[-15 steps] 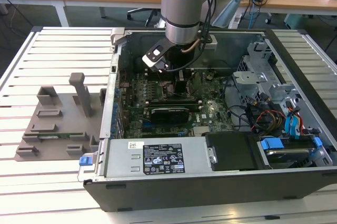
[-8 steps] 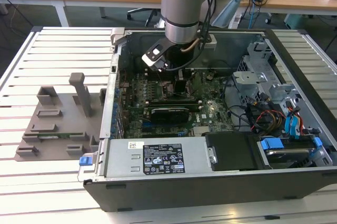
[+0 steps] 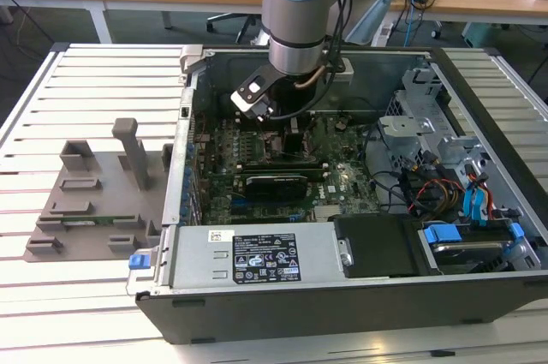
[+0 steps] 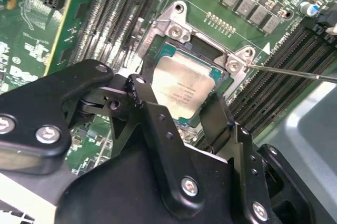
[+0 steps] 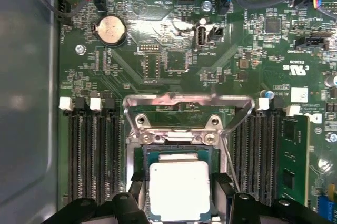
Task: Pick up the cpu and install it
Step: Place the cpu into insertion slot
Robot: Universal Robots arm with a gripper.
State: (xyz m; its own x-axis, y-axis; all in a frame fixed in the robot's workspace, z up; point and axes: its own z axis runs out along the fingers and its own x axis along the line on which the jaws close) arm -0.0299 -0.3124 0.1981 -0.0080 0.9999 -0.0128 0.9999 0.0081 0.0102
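Observation:
The cpu (image 5: 179,195), a small square chip with a silvery top, lies flat in the motherboard's socket (image 5: 138,153). In both wrist views my gripper (image 5: 179,187) hangs right above it. One black finger (image 5: 136,184) stands at each of two opposite edges of the cpu (image 4: 181,84). The fingers (image 4: 138,91) stand just outside those edges, so the gripper (image 4: 176,100) is not yet shut on the chip. The socket's metal load plate (image 5: 181,103) is swung open. In the exterior view the arm (image 3: 300,21) reaches down into the open computer case (image 3: 257,300).
Black memory slots (image 5: 95,150) run along both sides of the socket, with a green memory stick (image 5: 294,155) further out. A thin lever wire (image 4: 289,71) sticks out beside the socket. A long black card (image 3: 276,182), cables (image 3: 428,188) and drive bays (image 3: 428,124) fill the case. Grey holders (image 3: 94,201) stand outside, on the exterior view's left.

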